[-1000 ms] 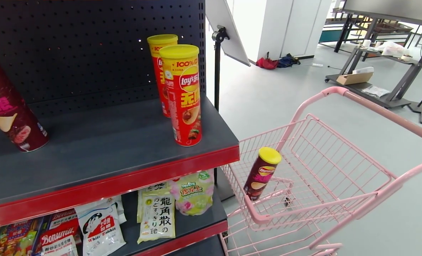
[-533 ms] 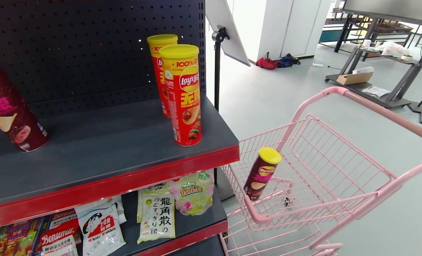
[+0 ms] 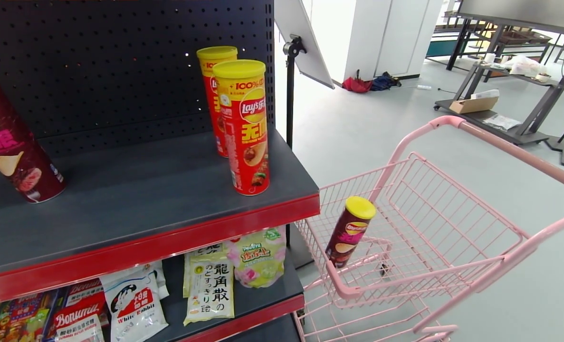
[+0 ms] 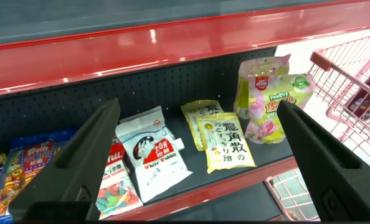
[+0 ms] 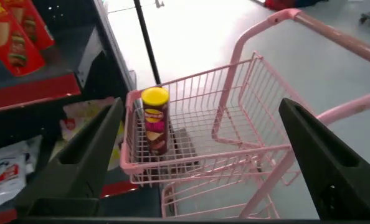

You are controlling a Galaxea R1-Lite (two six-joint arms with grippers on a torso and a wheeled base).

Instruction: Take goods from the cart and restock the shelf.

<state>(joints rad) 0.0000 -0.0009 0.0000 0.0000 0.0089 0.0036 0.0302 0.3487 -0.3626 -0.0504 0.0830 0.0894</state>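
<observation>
The left gripper (image 4: 197, 104) hangs wide open facing the lower tier, where bags (image 4: 225, 140) lie flat. It has no part in this pick and is best kept there, clear of the red front edge. On the shelf (image 3: 134, 190), a shelf can (image 3: 11, 142) stands at the left edge and two red cans (image 3: 241, 128) stand one behind the other at the right edge, so the bare stretch between them is the likely slot for new stock. The cart can (image 3: 350, 232) stands lid up in the corner of the cart (image 3: 453, 124) nearest the shelf, close against the wire walls; whether it leans on them I cannot tell. The right gripper (image 5: 200, 102) is still short of the cart, spread wide and holding nothing, with that can below and ahead of it. The step in hand looks like the reach for it. Since wire blocks two sides, I would come down from above and take the tube just under the lid. Then close firmly without crushing it and lift straight up until the base clears the rim. Only after that swing toward the shelf's bare middle, well off the red cans.
</observation>
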